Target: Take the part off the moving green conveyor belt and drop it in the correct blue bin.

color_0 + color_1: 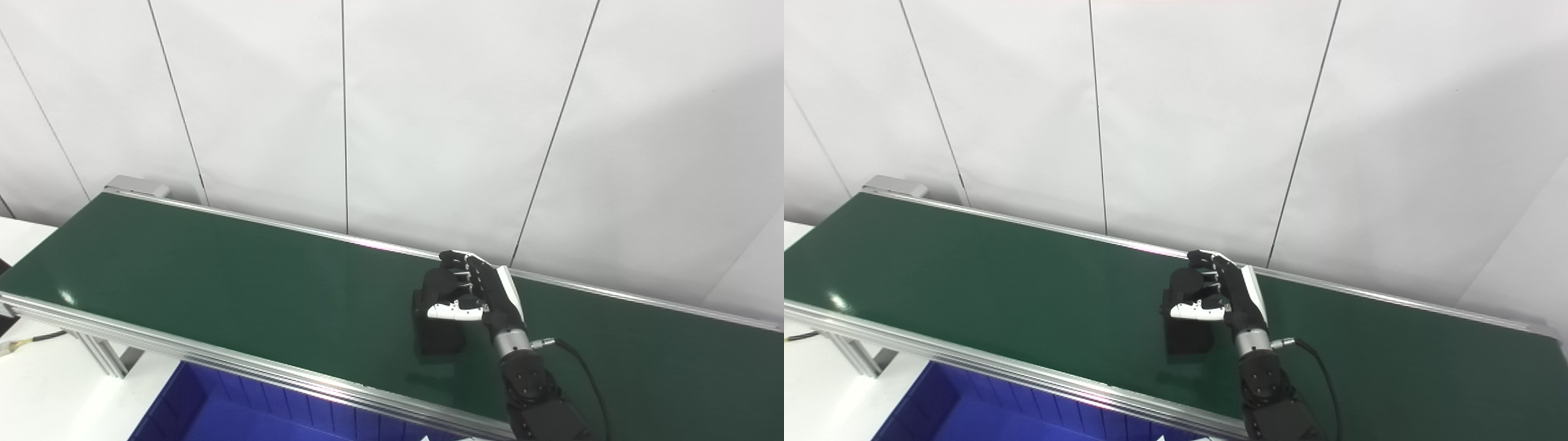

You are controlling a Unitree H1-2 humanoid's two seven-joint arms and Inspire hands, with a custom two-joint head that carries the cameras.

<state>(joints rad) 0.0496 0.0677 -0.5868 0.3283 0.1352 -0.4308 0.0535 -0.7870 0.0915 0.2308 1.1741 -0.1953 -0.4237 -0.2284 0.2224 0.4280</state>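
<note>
The right hand (474, 294) reaches over the green conveyor belt (214, 275), its black fingers (456, 260) curled over the far side of a black part (438, 324) and its white-tipped thumb (450, 312) pressed across the near face, so the hand is closed around the part. The part is a dark, matte, blocky piece with a rounded top; whether it is lifted clear of the belt or touching it cannot be told. The belt is smooth and slightly glossy, edged by ribbed aluminium rails (245, 361). Below the hand and to its left, past the near rail, sits a blue bin (968, 410) of moulded plastic with ribbed walls. The left eye view shows a cable (30, 338) on the white table (49, 392) far to the hand's left at more length; the right eye view catches only its end, but shows the belt's right end (1543, 334). The left hand is out of sight in both views.
</note>
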